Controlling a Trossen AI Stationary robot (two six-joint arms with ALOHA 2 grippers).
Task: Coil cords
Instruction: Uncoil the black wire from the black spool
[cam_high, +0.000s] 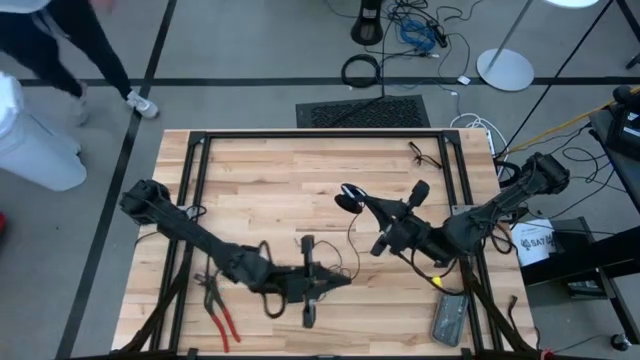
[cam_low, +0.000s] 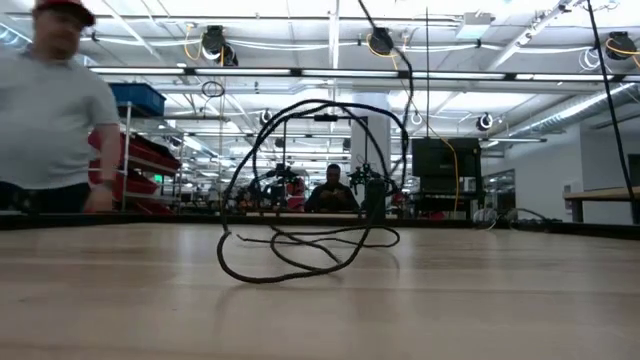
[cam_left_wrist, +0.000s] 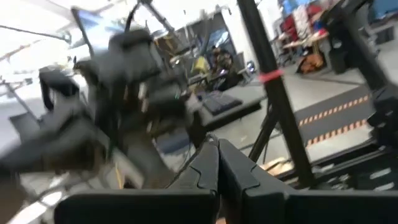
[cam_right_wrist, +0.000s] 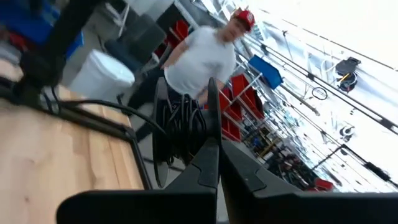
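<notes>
The wooden table (cam_high: 300, 190) fills the middle of the high view, with a black frame along its edges. The left arm reaches in from nine o'clock toward the near-centre, and the left gripper (cam_high: 340, 281) sits at about six o'clock of the table; its fingers (cam_left_wrist: 208, 171) are pressed together with nothing visibly between them. The right arm comes in from three o'clock, and the right gripper (cam_high: 352, 197) sits just right of the table's centre, its fingers (cam_right_wrist: 211, 165) also closed tight; in the right wrist view, a black spool wound with cord is held at the tips of the fingers. A grey device (cam_high: 449, 318) lies at five o'clock, near the table's corner. Red-handled pliers (cam_high: 219, 310) lie at seven o'clock. The cord (cam_low: 300, 245), thin and black, rests on the table between the two grippers, rising in a tall loose loop in the low view.
</notes>
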